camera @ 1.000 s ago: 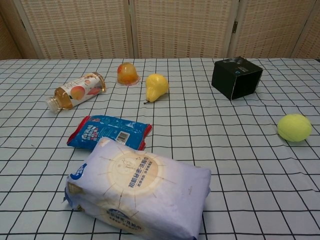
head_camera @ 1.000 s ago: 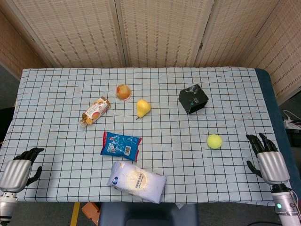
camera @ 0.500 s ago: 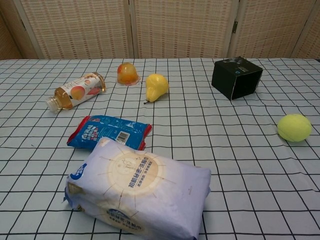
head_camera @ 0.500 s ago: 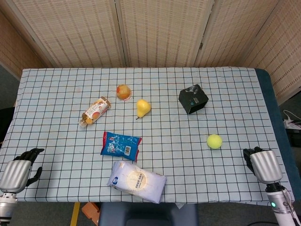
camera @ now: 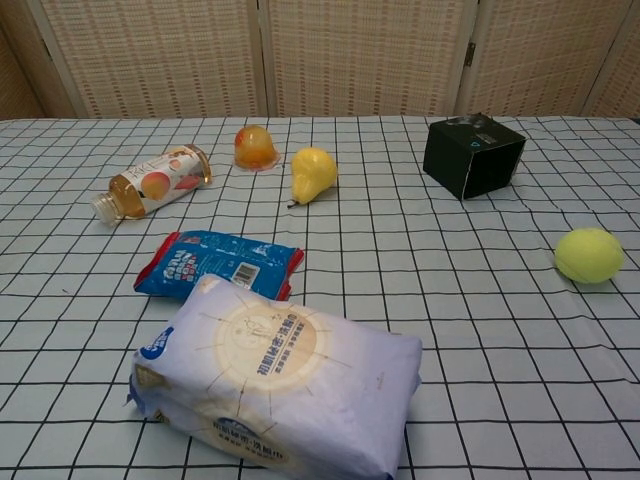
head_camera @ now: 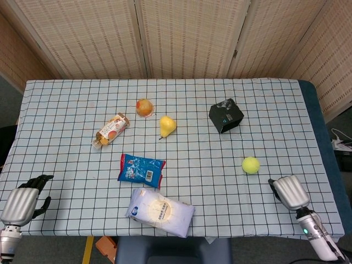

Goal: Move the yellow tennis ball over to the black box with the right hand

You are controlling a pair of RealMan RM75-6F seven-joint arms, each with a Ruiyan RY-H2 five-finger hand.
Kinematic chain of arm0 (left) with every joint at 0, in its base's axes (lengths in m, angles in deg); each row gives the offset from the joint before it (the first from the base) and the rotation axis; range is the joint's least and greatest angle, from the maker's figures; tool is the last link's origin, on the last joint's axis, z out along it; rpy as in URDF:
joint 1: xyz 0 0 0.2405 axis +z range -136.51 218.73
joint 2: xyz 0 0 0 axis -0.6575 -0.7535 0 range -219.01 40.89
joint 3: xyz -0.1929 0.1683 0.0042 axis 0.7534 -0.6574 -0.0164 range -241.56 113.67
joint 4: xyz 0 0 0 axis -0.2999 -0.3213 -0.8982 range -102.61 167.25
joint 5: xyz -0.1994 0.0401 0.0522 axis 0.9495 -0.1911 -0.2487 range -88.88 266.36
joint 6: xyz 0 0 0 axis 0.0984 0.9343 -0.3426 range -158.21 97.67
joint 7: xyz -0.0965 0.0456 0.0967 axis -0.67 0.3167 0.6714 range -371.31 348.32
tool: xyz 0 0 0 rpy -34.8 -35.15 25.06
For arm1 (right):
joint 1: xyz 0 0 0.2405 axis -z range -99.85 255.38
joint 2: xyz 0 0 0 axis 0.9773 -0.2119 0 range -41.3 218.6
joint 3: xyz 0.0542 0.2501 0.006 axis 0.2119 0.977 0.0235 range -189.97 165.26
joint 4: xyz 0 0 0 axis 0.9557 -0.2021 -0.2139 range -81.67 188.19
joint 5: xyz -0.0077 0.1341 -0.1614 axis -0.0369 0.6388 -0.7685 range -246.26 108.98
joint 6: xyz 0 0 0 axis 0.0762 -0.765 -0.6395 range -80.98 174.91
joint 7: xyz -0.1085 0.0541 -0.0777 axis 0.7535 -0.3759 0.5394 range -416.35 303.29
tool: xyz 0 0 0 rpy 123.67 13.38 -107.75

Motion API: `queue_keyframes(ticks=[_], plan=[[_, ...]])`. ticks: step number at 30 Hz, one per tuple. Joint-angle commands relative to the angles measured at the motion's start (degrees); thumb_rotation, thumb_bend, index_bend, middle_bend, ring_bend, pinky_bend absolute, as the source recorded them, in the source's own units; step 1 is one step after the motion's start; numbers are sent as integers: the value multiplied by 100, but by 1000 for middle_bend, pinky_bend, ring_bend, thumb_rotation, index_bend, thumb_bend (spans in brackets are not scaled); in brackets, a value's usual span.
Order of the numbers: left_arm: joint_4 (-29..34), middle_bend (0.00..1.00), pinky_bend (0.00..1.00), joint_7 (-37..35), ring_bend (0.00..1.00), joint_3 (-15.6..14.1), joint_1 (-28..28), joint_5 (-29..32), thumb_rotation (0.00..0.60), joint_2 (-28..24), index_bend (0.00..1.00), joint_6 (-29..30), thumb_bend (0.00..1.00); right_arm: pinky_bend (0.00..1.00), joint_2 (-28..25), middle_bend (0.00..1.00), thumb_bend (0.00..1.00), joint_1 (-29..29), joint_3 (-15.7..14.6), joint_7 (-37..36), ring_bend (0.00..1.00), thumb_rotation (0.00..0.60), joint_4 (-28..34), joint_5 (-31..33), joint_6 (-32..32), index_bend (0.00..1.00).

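The yellow tennis ball [head_camera: 251, 165] [camera: 589, 255] lies on the checked cloth at the right, nothing touching it. The black box [head_camera: 226, 115] [camera: 473, 153] stands further back and slightly left of the ball. My right hand [head_camera: 289, 192] hovers near the front right edge, just in front and to the right of the ball. Its silver back faces the camera, only a dark fingertip shows, and it holds nothing. My left hand [head_camera: 22, 201] stays at the front left corner with its fingers apart, also holding nothing. The chest view shows neither hand.
A yellow pear [head_camera: 167, 125], an orange jelly cup [head_camera: 144, 107] and a lying juice bottle [head_camera: 111, 131] sit mid-table. A blue snack bag [head_camera: 141, 170] and a white wipes pack [head_camera: 160, 211] lie toward the front. The table's right edge [head_camera: 322, 148] is well away from the ball.
My right hand has moved left and inward over the table's front right part toward the ball, curling its fingers in. The left hand and all objects stay where they were.
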Motion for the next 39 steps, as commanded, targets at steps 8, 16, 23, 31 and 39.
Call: queue_keyframes(ticks=[8, 16, 23, 31, 39], plan=[[48, 218, 429, 51, 241, -13, -4, 26, 600, -25, 212, -32, 434, 1000, 348, 931, 897, -335, 52, -262, 785, 600, -437, 195, 519, 1000], [57, 218, 429, 33, 241, -8, -11, 57, 600, -38, 212, -57, 435, 1000, 617, 931, 896, -510, -5, -488, 784, 600, -702, 197, 730, 1000], [61, 219, 429, 18, 241, -15, -14, 41, 600, -43, 212, -58, 434, 1000, 767, 931, 896, -597, -21, -623, 784, 600, -851, 211, 825, 1000], [73, 219, 429, -16, 242, -17, -18, 54, 600, -60, 213, -76, 435, 1000, 1062, 931, 897, -845, 63, -929, 785, 600, -1200, 246, 960, 1000], [85, 220, 430, -46, 242, -29, -18, 41, 600, -78, 213, -84, 435, 1000, 1351, 931, 896, -1085, 74, -1187, 785, 600, -1548, 241, 1116, 1000]])
